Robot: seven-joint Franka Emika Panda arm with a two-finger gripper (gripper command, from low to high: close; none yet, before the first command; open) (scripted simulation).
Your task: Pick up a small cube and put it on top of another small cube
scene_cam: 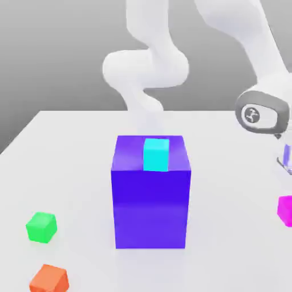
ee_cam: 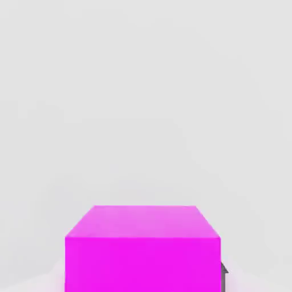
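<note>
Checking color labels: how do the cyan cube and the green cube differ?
The cyan cube sits on the big block; the green cube sits on the table. The cyan cube squarely faces the exterior view; the green cube is turned. Both are small, plain cubes.

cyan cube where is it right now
In the exterior view, the cyan cube sits on top of the big purple-blue block, toward the exterior view's right from the green cube.

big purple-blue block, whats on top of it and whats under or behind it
A small cyan cube sits on top of the big purple-blue block, near its front edge. What lies under or directly behind the block is covered by it.
</note>
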